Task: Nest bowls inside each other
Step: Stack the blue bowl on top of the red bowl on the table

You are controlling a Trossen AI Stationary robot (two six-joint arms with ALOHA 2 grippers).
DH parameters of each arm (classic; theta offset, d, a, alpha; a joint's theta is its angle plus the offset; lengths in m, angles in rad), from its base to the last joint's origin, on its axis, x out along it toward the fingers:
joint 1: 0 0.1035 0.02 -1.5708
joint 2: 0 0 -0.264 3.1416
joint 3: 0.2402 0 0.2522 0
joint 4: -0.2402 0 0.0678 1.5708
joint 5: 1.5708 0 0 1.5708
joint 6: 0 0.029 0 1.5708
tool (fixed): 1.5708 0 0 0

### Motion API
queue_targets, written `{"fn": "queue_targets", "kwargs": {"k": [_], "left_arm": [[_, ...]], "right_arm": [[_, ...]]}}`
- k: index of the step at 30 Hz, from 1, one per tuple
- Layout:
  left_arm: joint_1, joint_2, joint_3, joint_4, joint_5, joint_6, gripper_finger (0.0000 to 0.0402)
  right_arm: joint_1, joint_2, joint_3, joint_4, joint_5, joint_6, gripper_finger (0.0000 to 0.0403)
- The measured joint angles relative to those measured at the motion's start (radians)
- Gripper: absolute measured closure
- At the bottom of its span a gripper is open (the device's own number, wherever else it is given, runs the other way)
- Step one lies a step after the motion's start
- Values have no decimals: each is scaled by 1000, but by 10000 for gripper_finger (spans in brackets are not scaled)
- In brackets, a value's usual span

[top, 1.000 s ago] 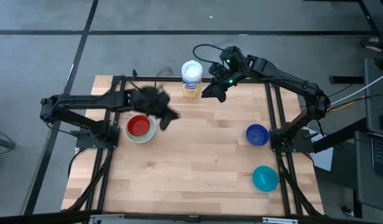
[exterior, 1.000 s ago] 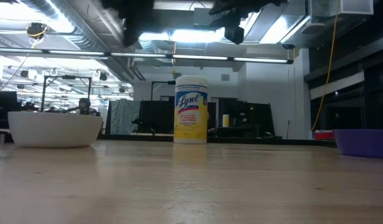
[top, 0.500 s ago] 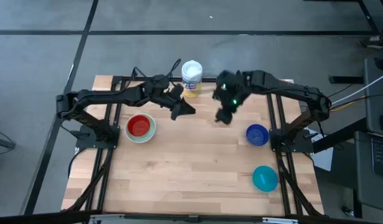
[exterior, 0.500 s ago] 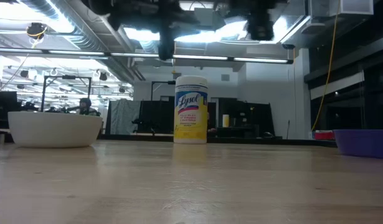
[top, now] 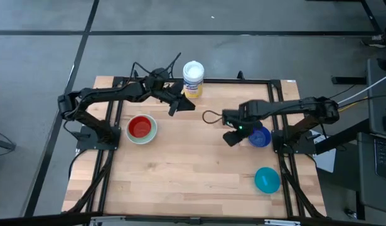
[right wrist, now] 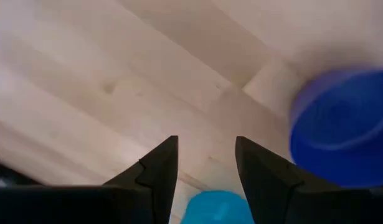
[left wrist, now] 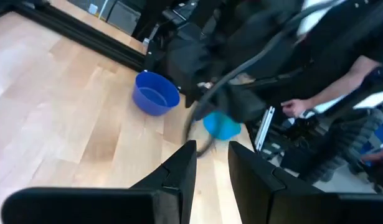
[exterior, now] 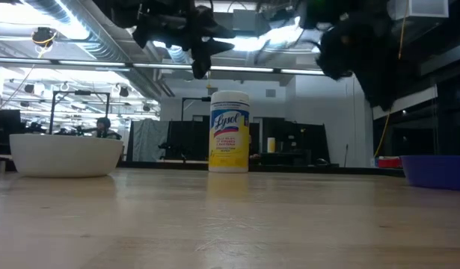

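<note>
Right gripper [top: 232,139] hangs with its jaws apart and empty, and the dark blue bowl [top: 260,136] sits just beside them, the likely next pick. The teal bowl [top: 267,179] lies a little beyond, nearer the table's front edge. Over on the other side, the left gripper [top: 179,107] holds nothing either, fingers slightly parted, hovering near the canister [top: 193,78]. Off to its side the red bowl [top: 140,127] already rests inside the white bowl [top: 152,133]; a pale green ring shows around the red one. Two bowls left to nest, I'd say.
</note>
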Motion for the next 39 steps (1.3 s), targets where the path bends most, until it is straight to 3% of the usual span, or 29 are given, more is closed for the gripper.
{"fn": "queue_targets", "kwargs": {"k": [10,18,27,39], "left_arm": [[115,-121,0,-278,-12,214,313],[221,-200,0,-386,-5,292,313],[234,-213,0,-439,5,318,313],[234,-213,0,-449,3,310,313]], "right_arm": [[58,-48,-91,8,51,295,261],[52,-50,-137,-69,86,322,252],[46,-50,-285,84,52,353,262],[44,-50,-382,174,49,354,293]]}}
